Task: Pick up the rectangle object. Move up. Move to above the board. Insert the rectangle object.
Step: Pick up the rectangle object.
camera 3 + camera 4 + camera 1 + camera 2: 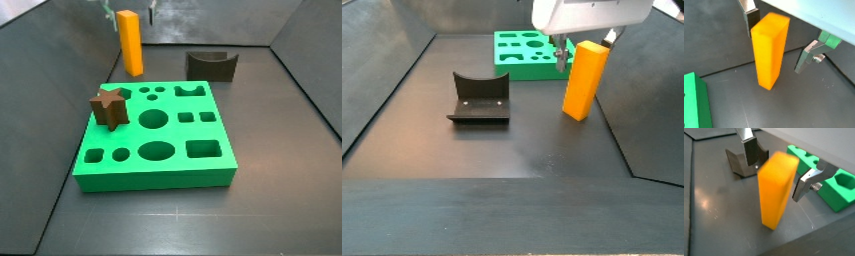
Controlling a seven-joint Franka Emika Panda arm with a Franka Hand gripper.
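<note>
Both wrist cams sit close above the gripper [784, 37], looking down past its fingers at the block [769, 50]. Side cams face each other across the board [154, 140], sharing block and gripper [583, 45].

The gripper [781, 37] is seen in both wrist views as two flat silver finger plates [803, 184] with dark pads, one fastened by a small round screw [818, 58], while a white, rounded housing [591, 14] is shown in a side view.
</note>
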